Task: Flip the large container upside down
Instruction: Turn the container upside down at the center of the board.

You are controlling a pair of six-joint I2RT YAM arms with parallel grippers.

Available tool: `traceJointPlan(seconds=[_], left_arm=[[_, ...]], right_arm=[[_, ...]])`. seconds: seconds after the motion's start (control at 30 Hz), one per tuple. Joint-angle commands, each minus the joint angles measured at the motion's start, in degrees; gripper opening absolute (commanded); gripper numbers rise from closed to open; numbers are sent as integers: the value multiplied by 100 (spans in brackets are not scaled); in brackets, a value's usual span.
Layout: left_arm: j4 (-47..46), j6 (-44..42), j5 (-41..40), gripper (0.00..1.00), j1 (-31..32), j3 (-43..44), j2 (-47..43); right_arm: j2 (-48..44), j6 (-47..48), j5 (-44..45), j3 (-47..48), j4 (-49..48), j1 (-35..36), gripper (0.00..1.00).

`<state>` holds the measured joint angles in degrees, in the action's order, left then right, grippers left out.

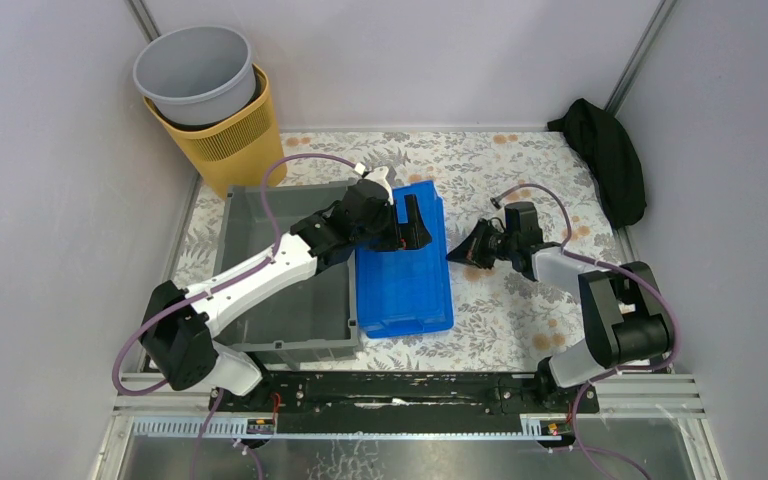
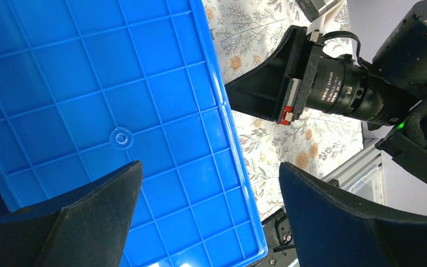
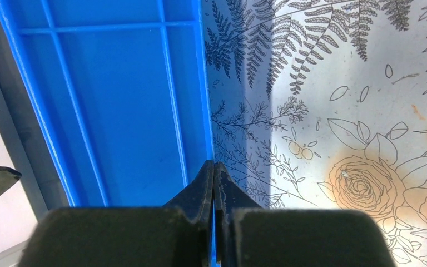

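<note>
Both at the tray (image 1: 405, 290): left gripper (image 2: 208, 172) spread, right gripper (image 3: 214, 167) closed, so I could flip it, not the crate (image 1: 300, 352).

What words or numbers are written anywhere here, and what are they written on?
White print on the black round wrist of the right arm: too small and blurred to read.
Round moulded mark on the underside of the blue ribbed plastic tray: no letters can be made out.
Nothing else shows any writing.
</note>
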<state>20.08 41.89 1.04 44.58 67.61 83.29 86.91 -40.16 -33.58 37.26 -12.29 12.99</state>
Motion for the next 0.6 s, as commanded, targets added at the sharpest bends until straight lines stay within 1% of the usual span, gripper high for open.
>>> traceJointPlan(seconds=[0.0,0.17,0.23,0.3,0.33,0.4,0.47,0.57], left_arm=[[-329,-40,-130,100,18,-82,-50],[-297,-49,-67,100,18,-79,-61],[-275,-54,-53,100,16,-83,-103],[-226,-72,-72,100,12,-88,-174],[-174,-92,-90,100,16,-86,-213],[-62,-144,-154,100,16,-80,-306],[84,-223,-262,100,16,-64,-412],[417,-364,-512,100,7,34,-564]], right_arm=[[4,129,-265,-24,-160,-13,1],[-48,255,-148,-223,-53,-71,5],[-104,318,-68,-289,36,-101,9],[-164,386,13,-337,178,-120,16],[-204,437,68,-341,299,-126,21],[-364,542,193,-322,554,-122,38],[-579,705,410,-257,982,-129,52],[-981,993,841,-16,1707,-126,65]])
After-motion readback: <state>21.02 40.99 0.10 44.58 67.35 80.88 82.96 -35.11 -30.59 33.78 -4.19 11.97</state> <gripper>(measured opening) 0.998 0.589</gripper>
